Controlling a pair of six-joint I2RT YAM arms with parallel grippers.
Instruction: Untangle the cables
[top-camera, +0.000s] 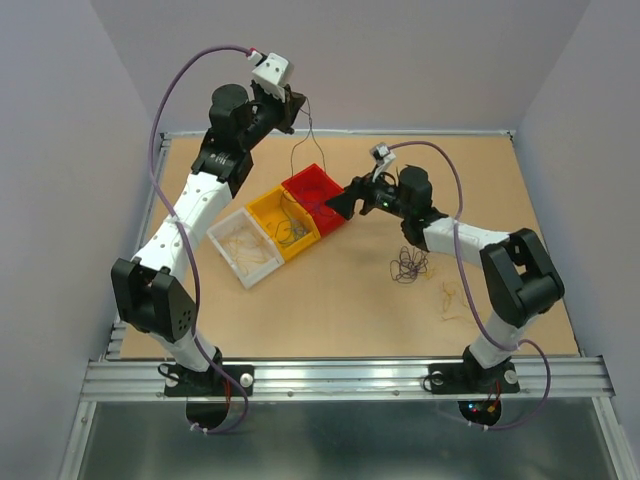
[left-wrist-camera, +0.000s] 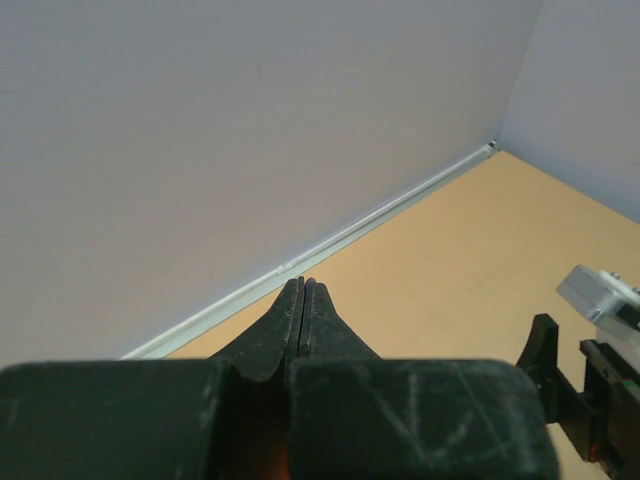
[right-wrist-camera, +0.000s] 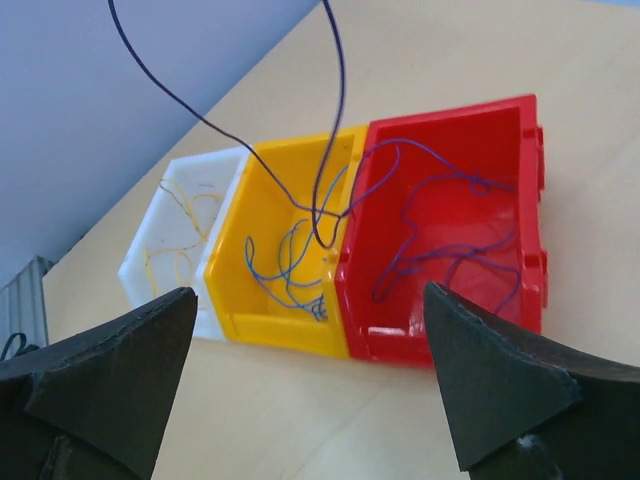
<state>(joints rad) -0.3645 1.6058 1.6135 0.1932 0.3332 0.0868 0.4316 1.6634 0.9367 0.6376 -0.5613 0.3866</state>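
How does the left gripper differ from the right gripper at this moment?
The left gripper is shut, pinching a thin purple cable; the right gripper is open wide and holds nothing. The left gripper is raised high near the back wall; the right gripper hovers lower, close to the red bin. Both have dark fingers.

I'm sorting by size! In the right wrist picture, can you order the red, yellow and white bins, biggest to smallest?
1. red bin
2. yellow bin
3. white bin
The red one looks nearest the camera, so really they may be alike.
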